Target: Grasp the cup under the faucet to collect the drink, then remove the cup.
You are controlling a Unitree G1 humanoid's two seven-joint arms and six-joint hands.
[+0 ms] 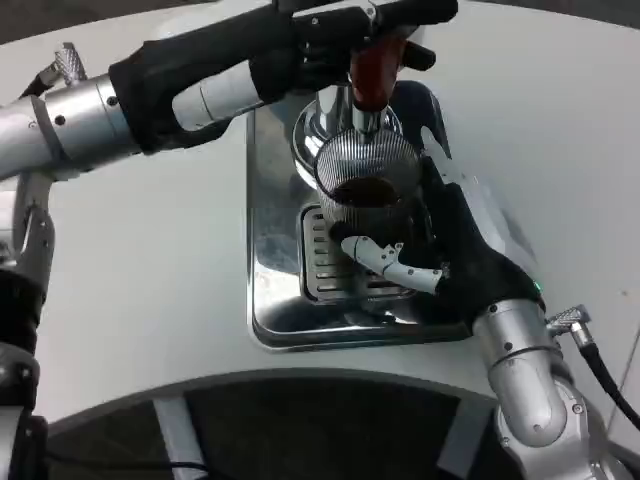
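A ribbed clear cup (365, 180) with dark drink in it stands under the chrome faucet spout (365, 118), above the slotted drip grate (335, 262). My right hand (440, 250) wraps around the cup from the right and front, its white and black fingers curled against the lower wall. My left hand (335, 45) reaches in from the upper left, fingers open, to the red-brown tap handle (375, 65) at the top of the faucet. The cup's base is hidden behind my right hand's fingers.
The faucet and grate sit in a shiny metal drip tray (270, 310) on the white table (150, 300). The table's curved front edge runs along the bottom, with a dark floor below it.
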